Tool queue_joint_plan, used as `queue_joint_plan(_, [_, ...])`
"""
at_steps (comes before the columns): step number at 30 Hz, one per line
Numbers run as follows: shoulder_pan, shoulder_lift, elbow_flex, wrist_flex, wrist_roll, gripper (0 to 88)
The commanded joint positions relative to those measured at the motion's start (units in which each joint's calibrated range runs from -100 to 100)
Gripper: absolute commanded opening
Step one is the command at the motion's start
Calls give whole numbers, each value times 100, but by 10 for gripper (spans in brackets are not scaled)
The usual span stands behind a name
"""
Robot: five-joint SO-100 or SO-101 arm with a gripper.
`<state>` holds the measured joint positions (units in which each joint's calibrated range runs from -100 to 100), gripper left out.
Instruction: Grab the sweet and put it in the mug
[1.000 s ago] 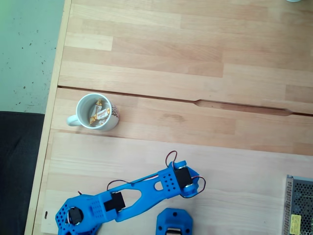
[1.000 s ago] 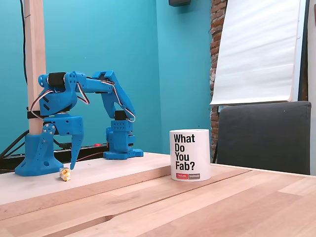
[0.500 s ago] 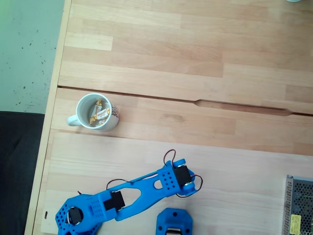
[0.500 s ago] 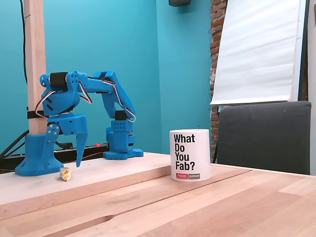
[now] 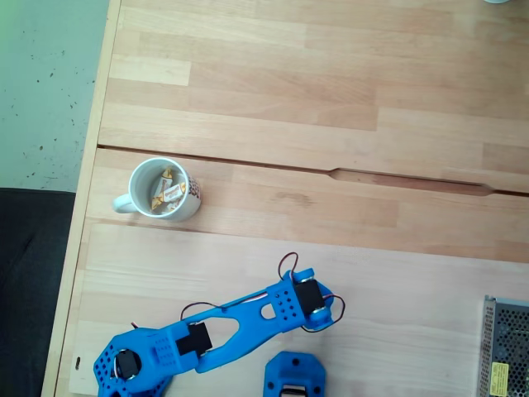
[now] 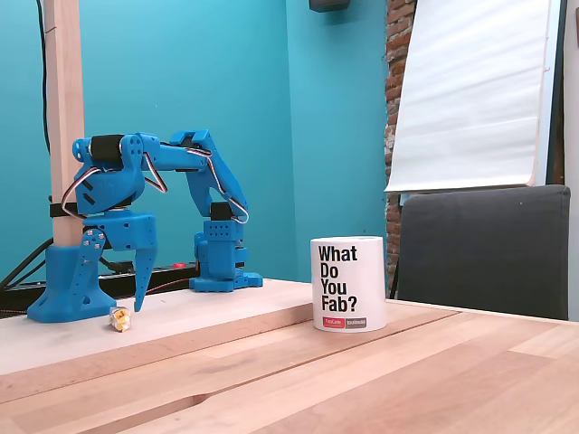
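Side fixed view, left to right: a wooden post (image 6: 63, 117) rises at the far left, and the blue arm (image 6: 172, 163) arches in front of it. Its gripper (image 6: 113, 303) points straight down at the lower left, jaws parted, holding nothing. A sweet (image 6: 118, 317) lies on the table (image 6: 362, 380) right under the fingertips, between them; whether either finger touches it I cannot tell. Well to the right, at centre frame, stands the mug (image 6: 348, 283), printed "What Do You Fab?". A dark chair back (image 6: 484, 249) fills the right side.

From the top-down fixed view, the mug (image 5: 164, 188) sits at the left, handle pointing left, with wrapped sweets inside. The arm (image 5: 223, 331) stretches along the bottom edge, and a metal mesh box (image 5: 506, 347) shows at the lower right corner.
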<state>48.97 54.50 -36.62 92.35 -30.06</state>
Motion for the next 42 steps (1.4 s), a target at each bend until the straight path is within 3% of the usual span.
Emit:
queue_joint_plan(1, [-2,-71,-138,-82,-29,290])
queue_joint_plan(42, [-60,93,58,-364,-200,287])
